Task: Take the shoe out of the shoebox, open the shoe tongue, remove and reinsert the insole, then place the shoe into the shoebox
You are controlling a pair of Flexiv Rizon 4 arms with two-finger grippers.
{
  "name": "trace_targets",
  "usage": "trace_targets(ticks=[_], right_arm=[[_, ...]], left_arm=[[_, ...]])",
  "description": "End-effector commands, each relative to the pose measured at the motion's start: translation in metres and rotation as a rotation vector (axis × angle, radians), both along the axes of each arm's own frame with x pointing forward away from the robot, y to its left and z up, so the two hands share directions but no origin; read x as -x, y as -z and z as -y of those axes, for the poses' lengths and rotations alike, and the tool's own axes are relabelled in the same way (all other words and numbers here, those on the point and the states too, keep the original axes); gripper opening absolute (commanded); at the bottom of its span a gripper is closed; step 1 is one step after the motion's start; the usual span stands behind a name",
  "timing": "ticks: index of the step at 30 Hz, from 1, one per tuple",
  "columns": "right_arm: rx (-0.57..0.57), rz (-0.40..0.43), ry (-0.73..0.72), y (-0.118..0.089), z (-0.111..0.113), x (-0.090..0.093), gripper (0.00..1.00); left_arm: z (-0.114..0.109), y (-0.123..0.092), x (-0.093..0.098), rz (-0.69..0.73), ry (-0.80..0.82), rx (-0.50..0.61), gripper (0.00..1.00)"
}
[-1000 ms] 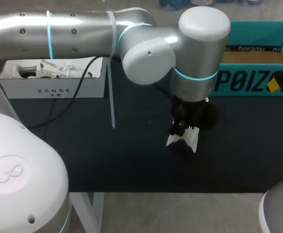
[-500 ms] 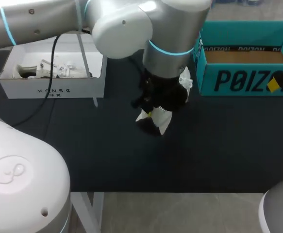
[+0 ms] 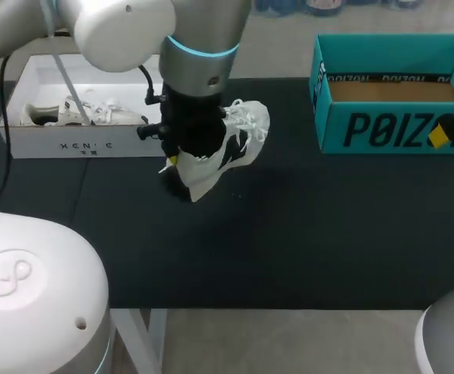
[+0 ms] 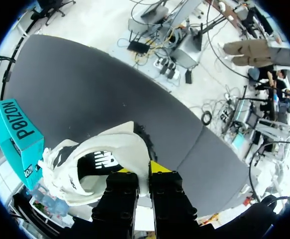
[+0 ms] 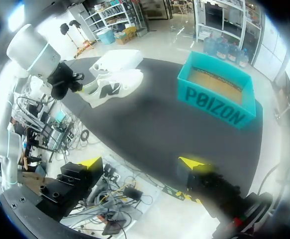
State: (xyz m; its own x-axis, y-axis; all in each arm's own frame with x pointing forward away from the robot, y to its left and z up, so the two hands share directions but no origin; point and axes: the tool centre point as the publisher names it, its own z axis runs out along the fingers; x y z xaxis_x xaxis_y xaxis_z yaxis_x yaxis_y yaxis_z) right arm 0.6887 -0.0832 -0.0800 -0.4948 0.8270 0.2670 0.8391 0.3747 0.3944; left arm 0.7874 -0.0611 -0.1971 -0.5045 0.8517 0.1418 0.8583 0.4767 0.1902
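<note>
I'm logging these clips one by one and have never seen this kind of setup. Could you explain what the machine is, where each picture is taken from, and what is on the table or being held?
This is a robot with two arms working at a dark table. Each arm ends in a two-finger gripper with yellow tips. The head view looks down from above and behind the robot. The two round pictures come from cameras on the wrists, looking out along the fingers.

The left arm comes in from the left. Its left gripper is shut on a white shoe, pinching a white edge of it. An open teal shoebox stands at the right. A white box at the left holds another shoe. The right gripper is open and holds nothing, off to the side of the table.
</note>
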Motion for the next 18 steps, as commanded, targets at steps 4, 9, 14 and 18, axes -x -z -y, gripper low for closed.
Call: trace_targets(ticks=[4,9,14,18], right_arm=[[0.002,-0.006,-0.001,-0.001,-0.001,-0.003,1.0],[0.002,-0.006,-0.001,-0.001,-0.001,-0.003,1.0],[0.002,-0.006,-0.001,-0.001,-0.001,-0.003,1.0],[0.002,-0.006,-0.001,-0.001,-0.001,-0.003,1.0]], left_arm=[[-0.043,-0.011,0.003,0.036,0.046,0.102,0.0],[-0.048,-0.013,0.002,0.044,0.046,0.079,0.0],[-0.048,-0.013,0.002,0.044,0.046,0.079,0.0],[-0.048,-0.013,0.002,0.044,0.046,0.079,0.0]])
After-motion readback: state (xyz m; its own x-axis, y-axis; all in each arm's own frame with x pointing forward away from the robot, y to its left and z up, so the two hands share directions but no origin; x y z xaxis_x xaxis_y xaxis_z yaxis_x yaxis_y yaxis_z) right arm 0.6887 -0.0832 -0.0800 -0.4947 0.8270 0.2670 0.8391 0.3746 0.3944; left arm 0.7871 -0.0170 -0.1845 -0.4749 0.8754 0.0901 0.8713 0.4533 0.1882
